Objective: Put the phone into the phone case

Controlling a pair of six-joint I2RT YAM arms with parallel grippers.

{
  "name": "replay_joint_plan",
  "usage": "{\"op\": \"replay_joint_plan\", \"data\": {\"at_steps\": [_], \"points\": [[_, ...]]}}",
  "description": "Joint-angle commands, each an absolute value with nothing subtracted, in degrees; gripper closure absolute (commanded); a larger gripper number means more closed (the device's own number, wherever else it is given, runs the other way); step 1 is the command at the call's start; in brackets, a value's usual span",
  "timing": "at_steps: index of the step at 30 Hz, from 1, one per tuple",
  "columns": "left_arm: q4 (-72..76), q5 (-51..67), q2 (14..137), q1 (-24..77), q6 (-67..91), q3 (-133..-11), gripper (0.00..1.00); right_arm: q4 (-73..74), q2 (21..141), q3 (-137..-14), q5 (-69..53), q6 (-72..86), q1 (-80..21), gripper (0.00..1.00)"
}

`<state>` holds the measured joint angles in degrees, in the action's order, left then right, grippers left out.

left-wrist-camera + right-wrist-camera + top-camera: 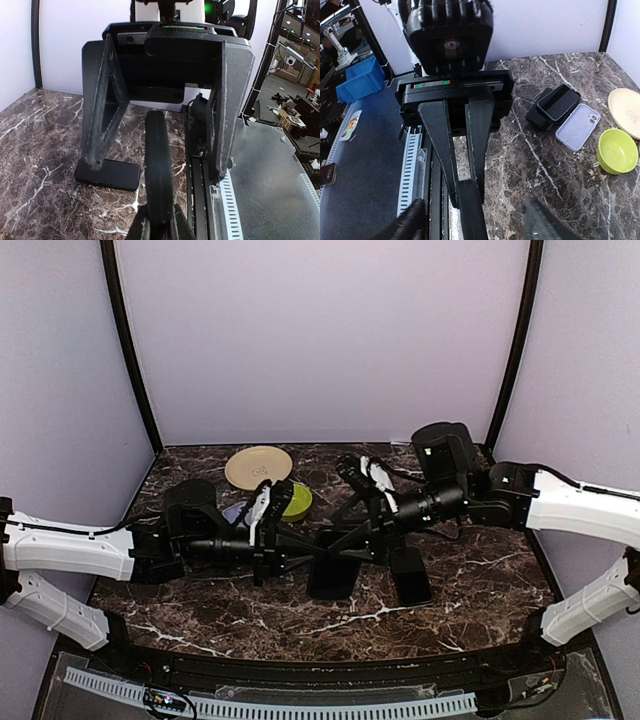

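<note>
Left claw: the left gripper (465,191) is pressed together on one end of the phone (159,150) and holds it off the marble, edge-on to both wrist cameras.
Right claw: the right gripper (159,169) is spread wide. Its fingers (102,115) stand on either side of the phone's free end, apart from it.
Task's thing: the phone hangs in mid-air over the table's centre, between the two grippers. The phone case (577,126) lies flat on the far left marble, well apart from the phone.
Right wrist view only: the whole case shows, just beside two stacked phones (555,106) on one side, with the green bowl (616,150) near on the other. In the top view the left arm hides the stack and leaves only a sliver of the case.
Left wrist view only: it shows the gap between the right fingers and the phone. A flat phone (107,174) lies under one fingertip; whether they touch cannot be told.
Top view only: the held phone shows as a dark slab (333,580) at the grippers, with the flat phone to its right. The cream plate (258,467) sits far left, just beside the bowl.
Edges: pale walls (320,340) close the far, left and right sides. A slotted duct (300,707) runs along the near edge.
Open room: there is bare marble on the table (480,615) at near right and near left, and a strip at far right.
</note>
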<state>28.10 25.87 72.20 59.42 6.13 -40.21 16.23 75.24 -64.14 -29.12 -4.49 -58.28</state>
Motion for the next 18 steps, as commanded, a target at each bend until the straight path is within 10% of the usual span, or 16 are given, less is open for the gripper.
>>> {"op": "replay_joint_plan", "data": {"at_steps": [1, 5, 11, 16, 18], "points": [[43.17, 23.89, 67.09, 59.13, 11.26, -38.06, 1.0, 7.51, 69.35, -58.81, -28.29, -0.07, -56.36, 0.23], [49.35, 24.09, 66.99, 58.98, 14.64, -37.11, 1.0, -0.35, 68.35, -54.3, -31.06, 5.74, -56.34, 0.33], [51.82, 25.16, 68.14, 58.97, 16.96, -37.77, 1.0, -5.01, 70.59, -53.38, -35.37, 8.61, -56.25, 0.98], [48.08, 20.88, 68.22, 58.7, 17.1, -37.56, 0.97, -0.97, 69.38, -54.45, -34.49, 8.13, -54.51, 1.0], [41.31, 15.39, 68.25, 58.52, 16.12, -38.39, 0.65, 4.33, 69.13, -55.65, -32.41, 8.48, -51.93, 1.0]]}}
